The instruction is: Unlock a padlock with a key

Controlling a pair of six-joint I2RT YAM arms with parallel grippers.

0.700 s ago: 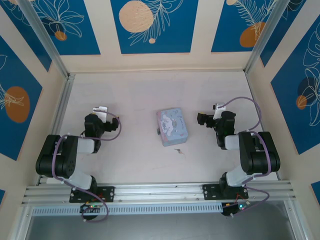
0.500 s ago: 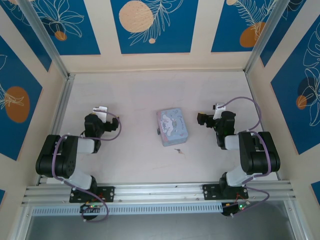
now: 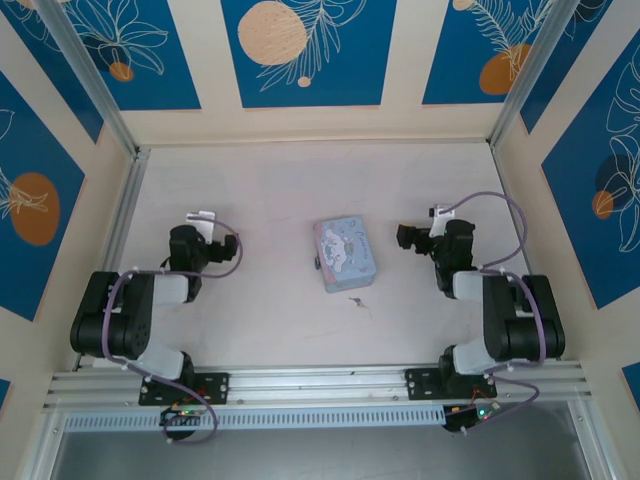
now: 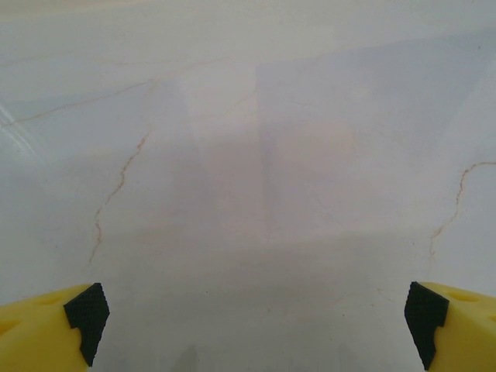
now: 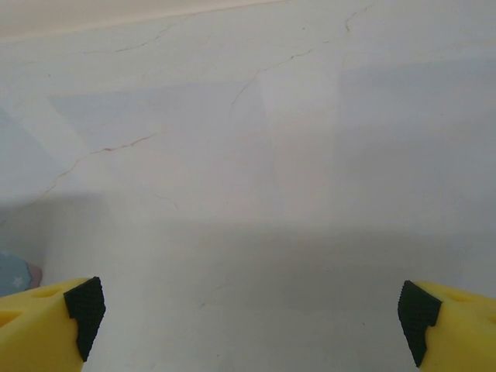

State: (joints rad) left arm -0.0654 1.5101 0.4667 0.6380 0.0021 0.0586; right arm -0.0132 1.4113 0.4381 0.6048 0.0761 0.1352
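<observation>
Pale marbled table (image 3: 270, 190) lay between blue-panelled walls.
Left gripper (image 4: 256, 310): fingers stood wide apart, empty.
Padlock (image 3: 317, 263): sat against the left side of the tin box (image 3: 346, 254); probably light and prone to sliding, best held by its body.
Key (image 3: 356, 300): lay just near of the box; thin and flat, best pinched at its head.
Right gripper (image 5: 252, 310): fingers were spread, empty.

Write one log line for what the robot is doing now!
stage: not started | left gripper: open, empty | right gripper: open, empty | key: on table near box, untouched | padlock: at box's left edge
</observation>
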